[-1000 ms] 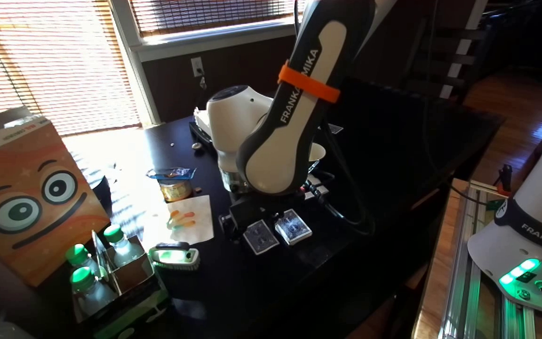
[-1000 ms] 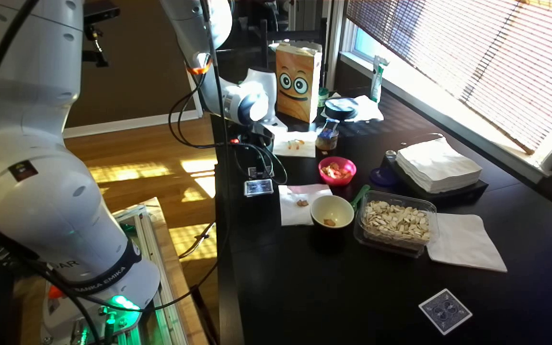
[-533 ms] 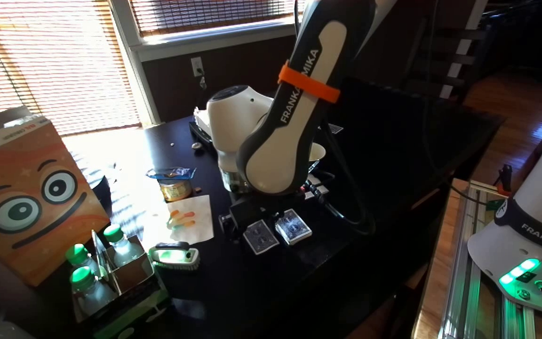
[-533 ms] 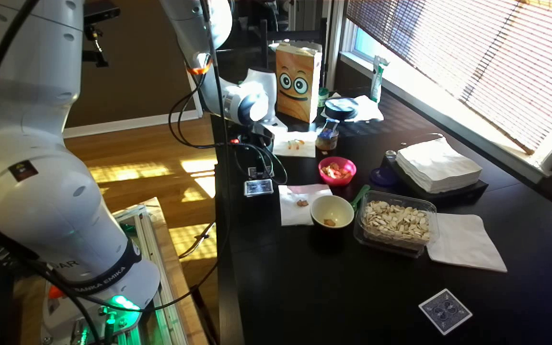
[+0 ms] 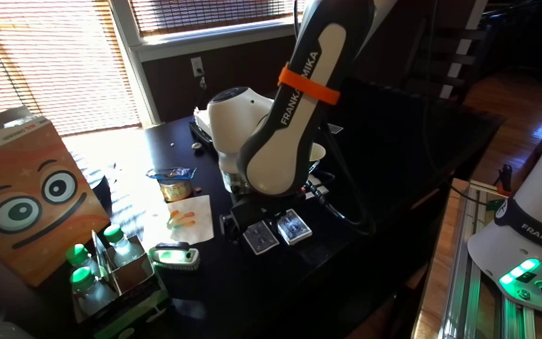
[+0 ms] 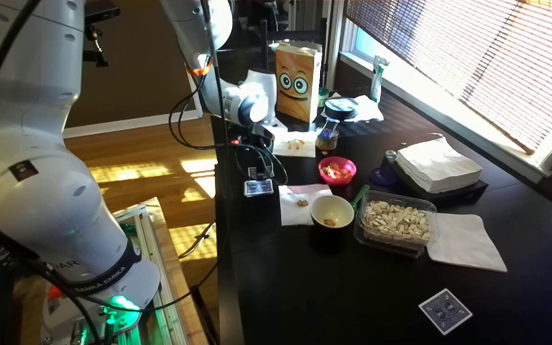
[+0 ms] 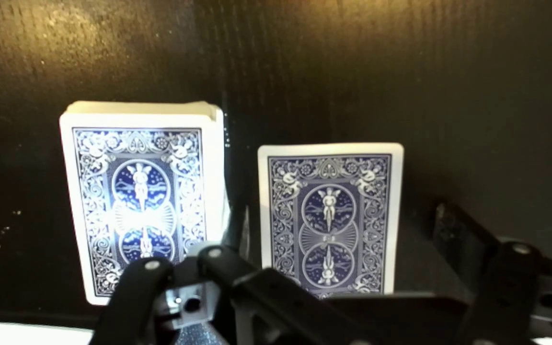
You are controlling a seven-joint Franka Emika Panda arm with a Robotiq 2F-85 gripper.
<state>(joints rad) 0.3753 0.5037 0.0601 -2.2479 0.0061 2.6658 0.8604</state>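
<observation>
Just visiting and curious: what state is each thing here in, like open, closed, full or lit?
Card deck: stacked, face down
Card beside the deck: face down, flat
Tool: open, straddling that card
Solitary card: face down
White bowl: upright, brown bit inside
Pink bowl: upright, holding reddish pieces
Clear tub: holding pale seeds
Green-capped bottles: closed, upright
Orange box: upright, top flaps raised
Base lights: lit green
Window blinds: lowered
</observation>
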